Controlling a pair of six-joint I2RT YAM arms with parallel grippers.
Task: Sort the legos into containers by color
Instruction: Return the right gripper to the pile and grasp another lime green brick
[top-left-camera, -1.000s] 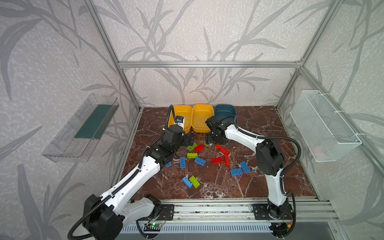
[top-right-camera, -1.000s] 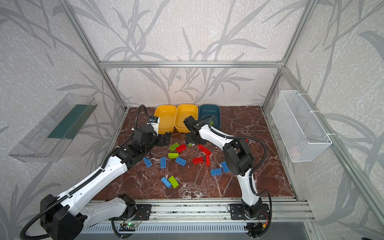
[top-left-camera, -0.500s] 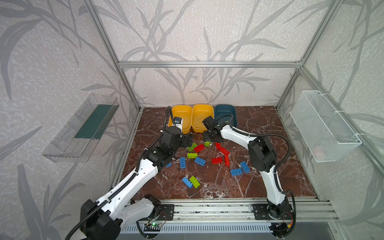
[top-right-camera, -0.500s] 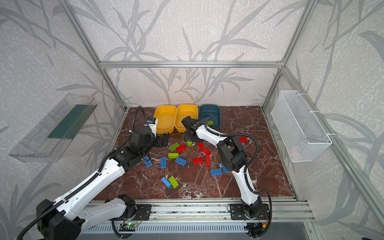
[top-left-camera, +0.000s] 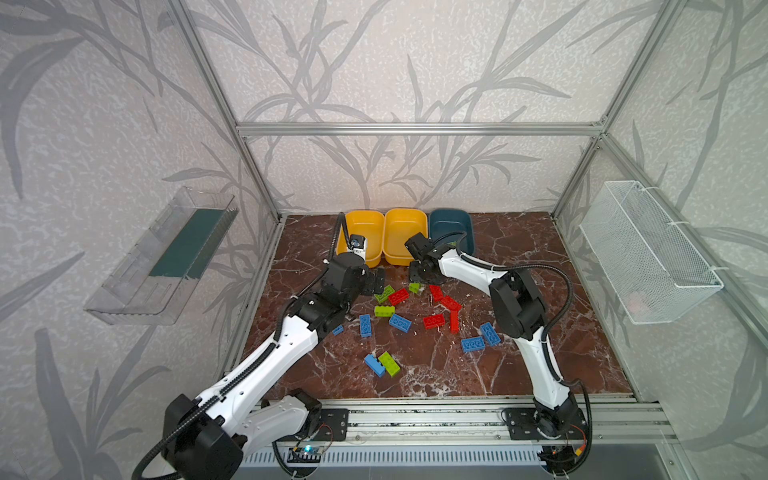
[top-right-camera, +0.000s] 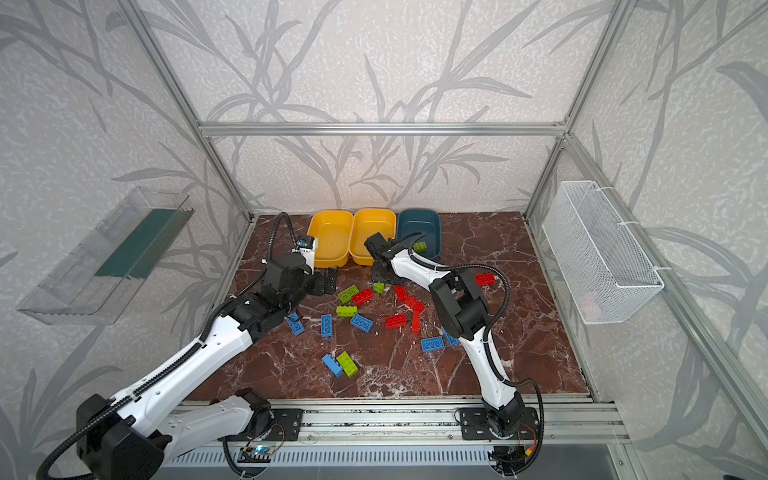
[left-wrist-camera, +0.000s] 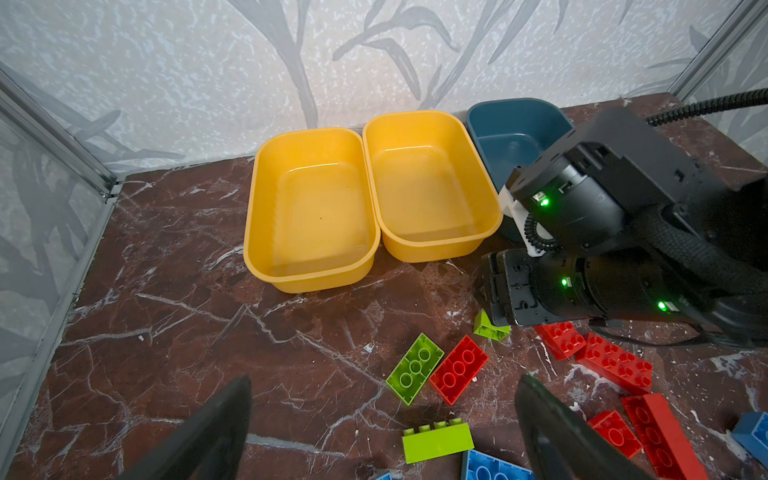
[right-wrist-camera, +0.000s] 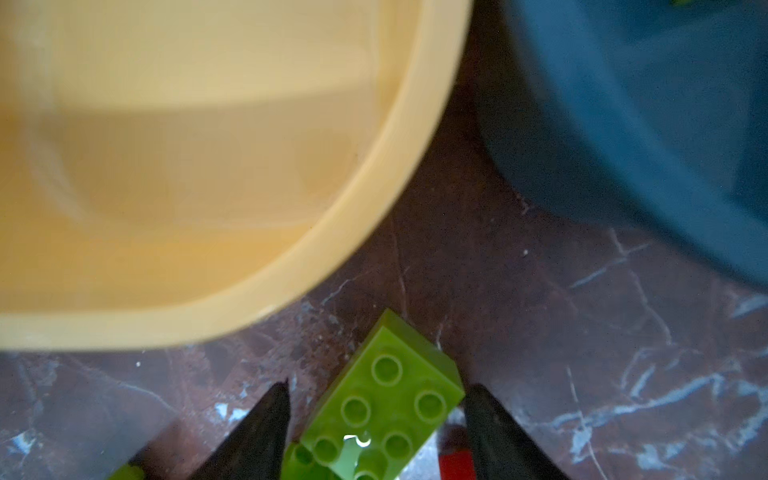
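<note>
Picking step. My right end effector (right-wrist-camera: 379, 384) straddles a small green brick (right-wrist-camera: 386, 409) on the tabletop (right-wrist-camera: 540, 291), jaws part-open, not yet clamped. Next: pinch squarely, lift, carry to the teal tub (top-left-camera: 451, 224) at 1 o'clock, which holds another green brick (top-right-camera: 419, 247). My left end effector (left-wrist-camera: 384, 379) is wide open, empty.

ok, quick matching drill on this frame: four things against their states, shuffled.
1. teal tub
2. left yellow tub
3. left gripper
4. right gripper

A. fingers astride a loose green brick
B. empty
C. holds a single green brick
D. wide open, gripping nothing

Pairs: 1-C, 2-B, 3-D, 4-A
</note>
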